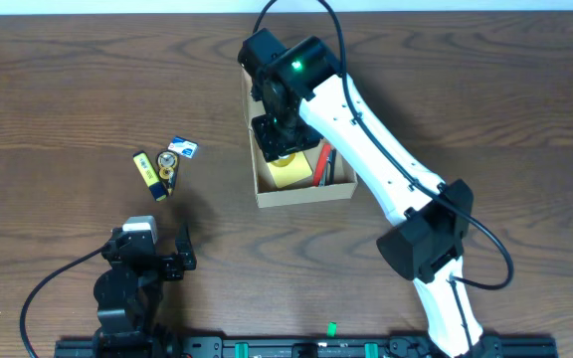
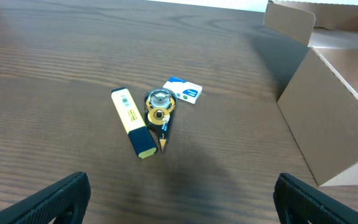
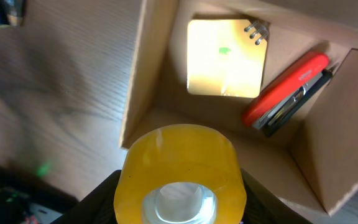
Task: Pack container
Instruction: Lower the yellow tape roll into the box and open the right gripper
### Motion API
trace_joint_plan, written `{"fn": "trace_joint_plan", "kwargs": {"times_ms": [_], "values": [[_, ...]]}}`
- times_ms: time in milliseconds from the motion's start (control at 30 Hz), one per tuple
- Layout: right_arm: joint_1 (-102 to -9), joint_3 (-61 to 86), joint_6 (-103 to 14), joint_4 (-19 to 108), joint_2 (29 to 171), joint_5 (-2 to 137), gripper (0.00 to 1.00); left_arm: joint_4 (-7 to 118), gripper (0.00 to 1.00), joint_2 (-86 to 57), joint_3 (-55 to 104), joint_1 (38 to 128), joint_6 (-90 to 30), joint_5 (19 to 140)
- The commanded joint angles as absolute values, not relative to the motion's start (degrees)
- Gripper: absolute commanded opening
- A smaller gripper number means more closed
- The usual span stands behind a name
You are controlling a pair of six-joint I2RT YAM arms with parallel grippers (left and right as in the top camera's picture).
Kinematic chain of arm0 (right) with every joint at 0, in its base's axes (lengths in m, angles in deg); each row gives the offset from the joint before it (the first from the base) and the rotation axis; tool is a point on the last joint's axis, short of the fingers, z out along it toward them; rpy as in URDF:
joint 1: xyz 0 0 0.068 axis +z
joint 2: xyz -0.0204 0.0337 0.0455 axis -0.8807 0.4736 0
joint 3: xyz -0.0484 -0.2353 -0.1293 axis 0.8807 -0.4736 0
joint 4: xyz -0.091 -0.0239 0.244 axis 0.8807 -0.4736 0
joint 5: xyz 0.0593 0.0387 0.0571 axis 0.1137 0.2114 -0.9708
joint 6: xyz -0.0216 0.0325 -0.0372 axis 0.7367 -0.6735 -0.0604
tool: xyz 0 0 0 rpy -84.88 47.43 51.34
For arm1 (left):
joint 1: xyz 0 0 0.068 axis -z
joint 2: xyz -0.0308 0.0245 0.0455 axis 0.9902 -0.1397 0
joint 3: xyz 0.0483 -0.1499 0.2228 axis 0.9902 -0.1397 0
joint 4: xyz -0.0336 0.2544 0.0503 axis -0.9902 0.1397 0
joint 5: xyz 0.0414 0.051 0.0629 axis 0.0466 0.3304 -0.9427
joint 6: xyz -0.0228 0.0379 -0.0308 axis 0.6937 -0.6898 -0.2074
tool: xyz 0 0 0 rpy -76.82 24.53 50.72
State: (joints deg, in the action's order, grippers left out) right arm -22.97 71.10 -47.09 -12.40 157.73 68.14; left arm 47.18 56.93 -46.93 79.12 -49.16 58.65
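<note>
The tan cardboard container [image 1: 301, 189] stands open at the table's middle and shows in the right wrist view [image 3: 148, 74] and the left wrist view [image 2: 331, 106]. My right gripper [image 1: 279, 149] hangs over its left part, shut on a yellow tape roll [image 3: 180, 171]. Inside lie a yellow sticky-note pad [image 3: 225, 59] and a red stapler [image 3: 284, 90]. My left gripper [image 2: 179, 199] is open and empty near the front left. A yellow highlighter [image 2: 132, 121], a correction-tape dispenser [image 2: 159, 109] and a small white-blue eraser [image 2: 182, 90] lie on the table left of the container.
The loose items also show in the overhead view: highlighter [image 1: 146, 171], dispenser [image 1: 169, 169], eraser [image 1: 182, 149]. The container's flap lid [image 2: 291, 22] stands up at its far side. A black rail [image 1: 296, 348] runs along the front edge.
</note>
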Motion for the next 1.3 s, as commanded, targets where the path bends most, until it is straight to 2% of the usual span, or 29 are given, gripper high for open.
{"fn": "trace_joint_plan", "kwargs": {"times_ms": [0, 367, 500, 667, 1067, 1267], "values": [[-23.3, 66.5, -45.2, -10.6, 156.9, 68.5, 0.26, 47.2, 0.95, 57.3, -48.0, 79.1, -48.7, 58.6], [-23.3, 56.8, -45.2, 5.1, 157.0, 66.6, 0.24, 47.2, 0.95, 57.3, -48.0, 79.1, -48.7, 58.6], [-23.3, 53.5, -46.9, 6.9, 157.0, 66.6, 0.23, 47.2, 0.95, 57.3, -48.0, 79.1, -48.7, 58.6], [-23.6, 51.8, -54.9, 8.2, 156.9, 69.5, 0.17, 47.2, 0.95, 57.3, -48.0, 79.1, -48.7, 58.6], [-23.4, 51.8, -66.3, 12.6, 157.3, 72.6, 0.19, 47.2, 0.95, 57.3, -48.0, 79.1, -48.7, 58.6], [-23.3, 51.8, -67.8, 14.4, 158.3, 71.7, 0.22, 47.2, 0.95, 57.3, -48.0, 79.1, -48.7, 58.6]]}}
